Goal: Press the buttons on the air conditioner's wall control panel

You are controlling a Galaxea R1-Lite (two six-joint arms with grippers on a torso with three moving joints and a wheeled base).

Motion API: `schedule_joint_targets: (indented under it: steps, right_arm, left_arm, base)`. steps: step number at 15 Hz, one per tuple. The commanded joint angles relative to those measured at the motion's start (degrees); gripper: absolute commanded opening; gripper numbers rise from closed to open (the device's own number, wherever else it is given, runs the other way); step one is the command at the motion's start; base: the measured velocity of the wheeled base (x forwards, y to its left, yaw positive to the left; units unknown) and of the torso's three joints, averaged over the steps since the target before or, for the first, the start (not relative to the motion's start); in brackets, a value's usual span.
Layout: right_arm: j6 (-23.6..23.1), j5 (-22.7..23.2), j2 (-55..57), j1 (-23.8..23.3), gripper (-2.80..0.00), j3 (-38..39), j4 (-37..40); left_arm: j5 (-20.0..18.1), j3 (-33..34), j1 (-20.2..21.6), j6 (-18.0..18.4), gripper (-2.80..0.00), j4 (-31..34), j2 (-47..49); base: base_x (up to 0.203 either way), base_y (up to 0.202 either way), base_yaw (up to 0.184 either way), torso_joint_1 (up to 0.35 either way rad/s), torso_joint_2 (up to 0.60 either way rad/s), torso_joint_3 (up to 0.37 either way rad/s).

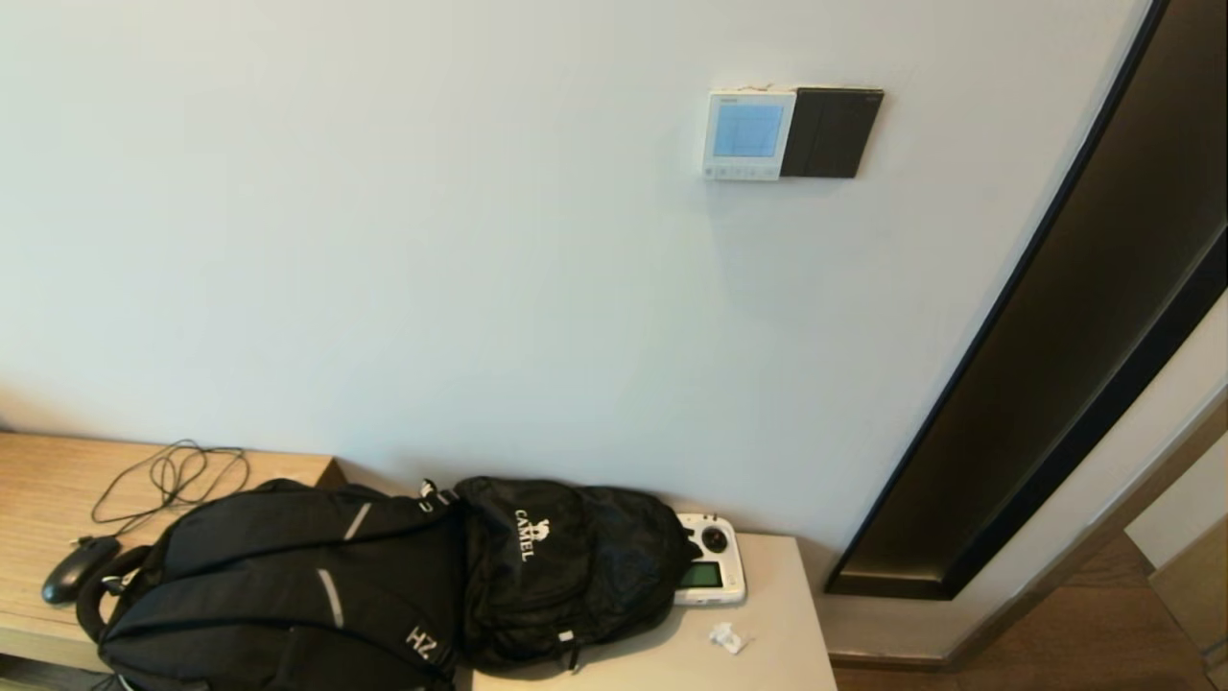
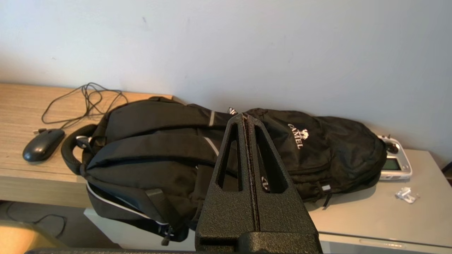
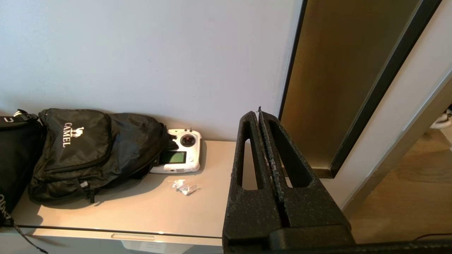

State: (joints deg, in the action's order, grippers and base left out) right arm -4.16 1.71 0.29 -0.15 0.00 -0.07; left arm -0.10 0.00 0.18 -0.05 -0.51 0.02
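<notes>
The air conditioner's wall control panel [image 1: 749, 134] is a small white square on the wall, high in the head view, its screen lit pale blue. Its row of tiny pale buttons [image 1: 741, 172] runs along its bottom edge. Neither arm shows in the head view. My left gripper [image 2: 246, 117] is shut and empty, low down, facing the black backpacks. My right gripper [image 3: 259, 113] is shut and empty, low down, over the pale cabinet's right end near the door frame. Both are far below the panel, which shows in neither wrist view.
A plain black plate [image 1: 831, 132] adjoins the panel's right side. A dark door frame [image 1: 1055, 317] slants at right. On the cabinet [image 1: 767, 643] lie two black backpacks [image 1: 384, 576], a white handheld controller [image 1: 712, 572] and a crumpled white scrap [image 1: 728, 636]. A mouse [image 1: 77, 568] with cable lies on the wooden desk.
</notes>
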Motion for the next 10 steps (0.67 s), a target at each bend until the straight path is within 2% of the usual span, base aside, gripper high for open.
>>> schedule_joint_targets:
  steps: [1, 10]
  right_arm:
    - [-0.06, 0.00, 0.32, -0.03, -2.80, 0.00, -0.01]
    - [-0.41, 0.05, 0.32, -0.03, -2.80, 0.00, -0.01]
  left_arm:
    - [0.10, 0.00, -0.01, -0.04, -2.80, -0.02, -0.02]
    - [0.02, 0.00, -0.01, -0.04, -2.80, -0.02, -0.02]
  base:
    - [0.000, 0.000, 0.000, 0.000, 0.00, 0.000]
    - [0.000, 0.000, 0.000, 0.000, 0.00, 0.000]
